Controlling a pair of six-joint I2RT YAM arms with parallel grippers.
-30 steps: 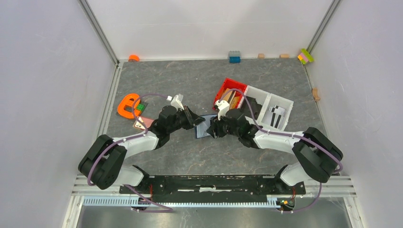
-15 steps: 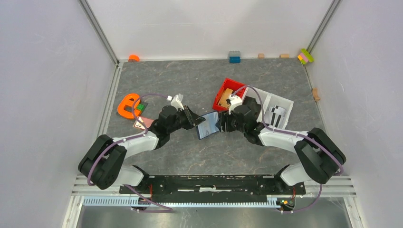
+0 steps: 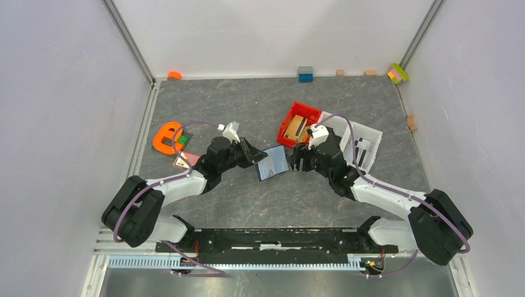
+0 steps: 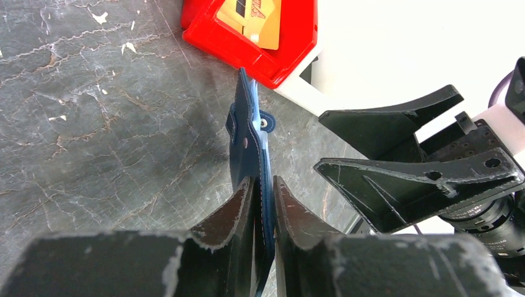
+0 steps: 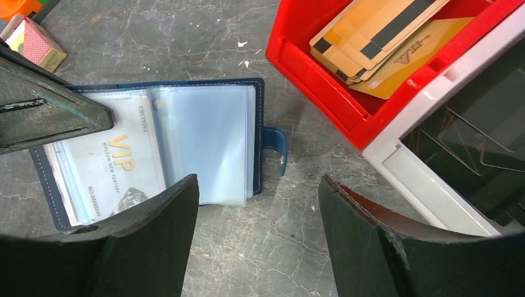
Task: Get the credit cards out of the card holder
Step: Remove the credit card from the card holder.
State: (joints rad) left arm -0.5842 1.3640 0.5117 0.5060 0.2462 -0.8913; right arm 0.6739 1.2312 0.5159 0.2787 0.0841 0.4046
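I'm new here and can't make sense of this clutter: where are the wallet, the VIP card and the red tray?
wallet (image 5: pixel 207 139), right wrist view, on its clear right-hand sleeve.
VIP card (image 5: pixel 114 170), right wrist view, on its printed face.
red tray (image 5: pixel 312 83), right wrist view, on its near wall.

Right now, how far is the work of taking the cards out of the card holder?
Done: several credit cards lie in the red tray. In hand: the left fingers clamp the open card holder by one edge; the right fingers are open and empty beside it. Left: at least one VIP card sits in a pocket.
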